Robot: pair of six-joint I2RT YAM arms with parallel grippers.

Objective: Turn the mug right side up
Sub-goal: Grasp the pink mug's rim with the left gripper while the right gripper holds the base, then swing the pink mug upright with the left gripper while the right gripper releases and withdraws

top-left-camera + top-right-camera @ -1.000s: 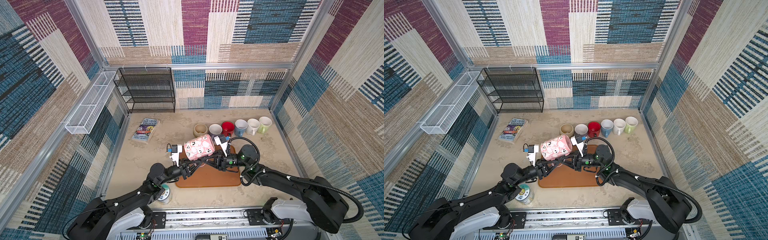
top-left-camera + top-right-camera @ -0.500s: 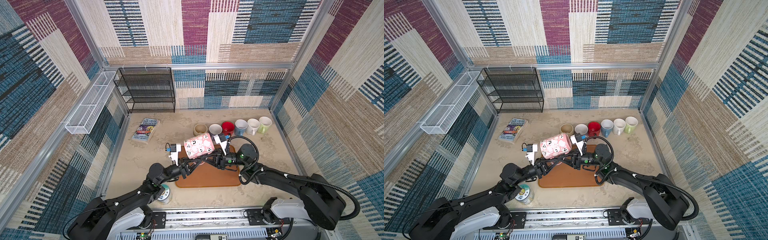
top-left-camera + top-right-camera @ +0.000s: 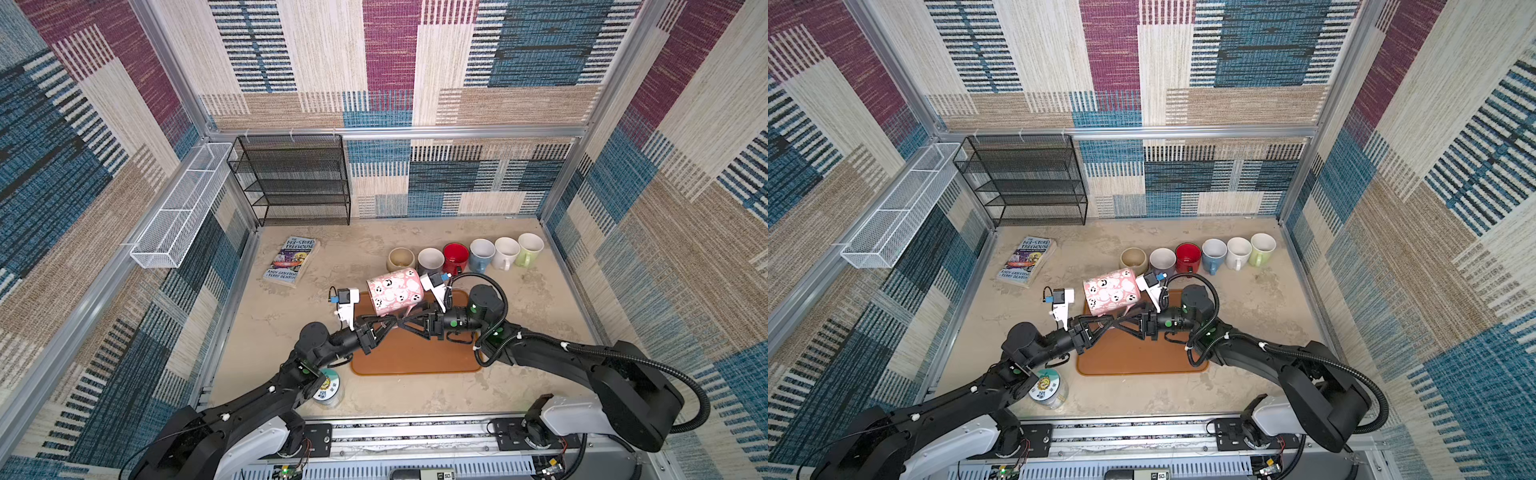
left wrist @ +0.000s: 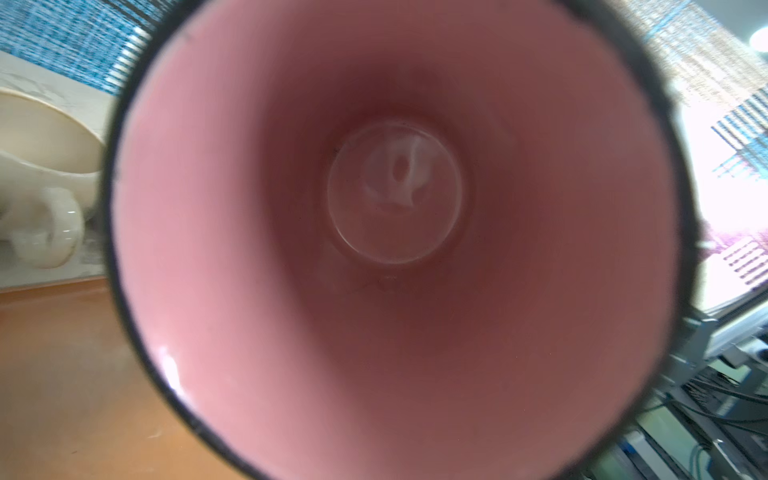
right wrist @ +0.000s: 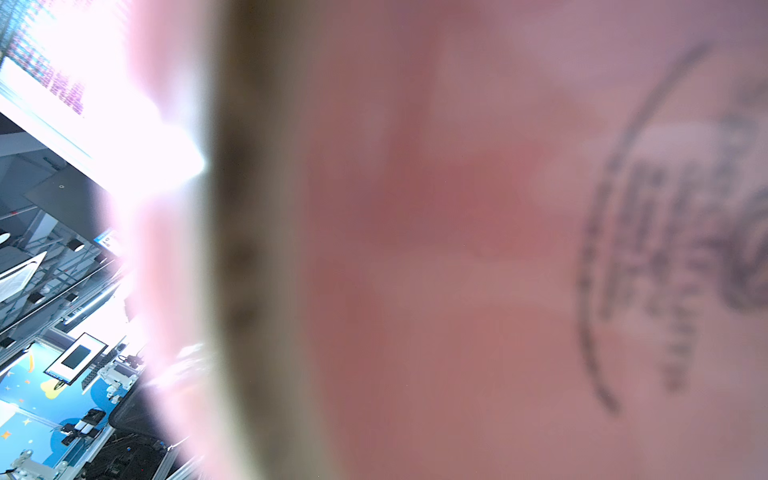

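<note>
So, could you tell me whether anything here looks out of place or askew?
Yes: the pink mug with white faces is held tipped on its side over the orange mat, unlike the row of six upright mugs behind it.

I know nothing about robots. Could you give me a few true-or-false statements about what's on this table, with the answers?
1. The pink mug is tipped on its side. True.
2. The pink mug holds liquid. False: the left wrist view looks straight into it, and it is empty.
3. The red mug stands in a row of six upright mugs. True.
4. The book lies on the black rack. False: it lies on the table, in front of the rack.
5. An orange mat lies on the table. True.
</note>
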